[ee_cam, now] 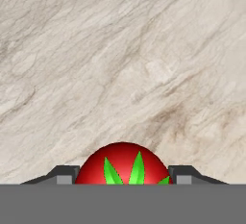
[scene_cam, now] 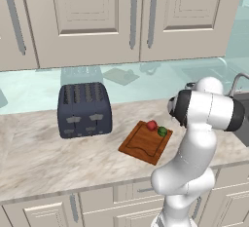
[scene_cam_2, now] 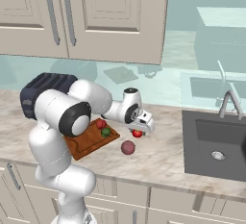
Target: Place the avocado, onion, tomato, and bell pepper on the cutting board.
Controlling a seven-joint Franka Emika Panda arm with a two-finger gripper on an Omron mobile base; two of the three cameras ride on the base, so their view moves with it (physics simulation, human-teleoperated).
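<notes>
Closest to the onlooker, the white arm bends low over the marble counter (scene_cam_2: 163, 155), its gripper (ee_cam: 123, 180) drawn in on the tomato (ee_cam: 123, 164) — the red ball with its green star sits squarely between the two dark fingertips (ee_cam: 65, 175), which appear to press its sides; the tomato rests on the counter, just beside the cutting board (scene_cam_2: 89, 143) and not yet on it. Just in front of it lies the onion (scene_cam_2: 128, 147), alone on the stone; on the board sit the bell pepper (scene_cam_2: 100, 123) and the avocado (scene_cam_2: 105, 132), side by side near one corner. Behind the board stands a dark toaster (scene_cam: 84, 109), with pale cupboards (scene_cam: 87, 16) above; a sink (scene_cam_2: 216, 146) lies off to the arm's right. The step in hand looks like the pick-up of the tomato — next it calls for a lift and a short carry leftward to a bare part of the board; the onion would remain. No brand, label or writing can be read anywhere.
</notes>
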